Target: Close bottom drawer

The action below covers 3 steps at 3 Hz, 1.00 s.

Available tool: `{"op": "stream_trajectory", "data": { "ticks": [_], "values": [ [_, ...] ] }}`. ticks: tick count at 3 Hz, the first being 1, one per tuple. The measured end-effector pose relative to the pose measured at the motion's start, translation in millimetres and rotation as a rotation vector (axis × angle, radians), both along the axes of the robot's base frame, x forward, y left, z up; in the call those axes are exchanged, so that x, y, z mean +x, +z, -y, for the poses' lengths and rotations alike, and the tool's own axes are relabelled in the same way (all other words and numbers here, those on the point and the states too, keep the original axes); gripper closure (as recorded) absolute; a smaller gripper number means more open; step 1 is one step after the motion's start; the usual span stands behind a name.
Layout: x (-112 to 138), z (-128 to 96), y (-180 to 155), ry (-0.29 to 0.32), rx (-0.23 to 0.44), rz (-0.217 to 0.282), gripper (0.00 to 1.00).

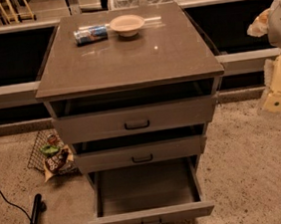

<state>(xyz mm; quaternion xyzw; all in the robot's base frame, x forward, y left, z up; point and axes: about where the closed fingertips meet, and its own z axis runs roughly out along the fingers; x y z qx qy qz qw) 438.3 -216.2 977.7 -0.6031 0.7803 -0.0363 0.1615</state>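
The bottom drawer point(149, 216) is the lowest of three grey drawers in the cabinet. It is pulled far out toward me, and its plain grey interior point(147, 186) shows nothing in it. Its small dark handle point(151, 223) is at the centre of the short front. My gripper point(278, 100) is at the right edge of the camera view, on a pale arm housing. It is well to the right of the cabinet, above top-drawer height, and touches no drawer.
The middle drawer point(141, 154) and top drawer point(135, 119) stand slightly out. A can point(91, 34) and a bowl point(127, 24) sit on the cabinet top point(125, 60). A wire basket point(52, 156) with snack bags lies on the floor at left. A black pole point(34, 220) and a cable are at bottom left.
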Motion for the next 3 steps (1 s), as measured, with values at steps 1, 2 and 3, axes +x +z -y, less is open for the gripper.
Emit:
{"op": "stream_trajectory", "data": {
  "ticks": [1, 2, 3],
  "values": [
    [0, 0, 0, 0.000, 0.000, 0.000, 0.00],
    [0, -13, -23, 0.033, 0.024, -0.010, 0.00],
    [-5, -36, -62, 0.069, 0.095, -0.043, 0.00]
  ]
}}
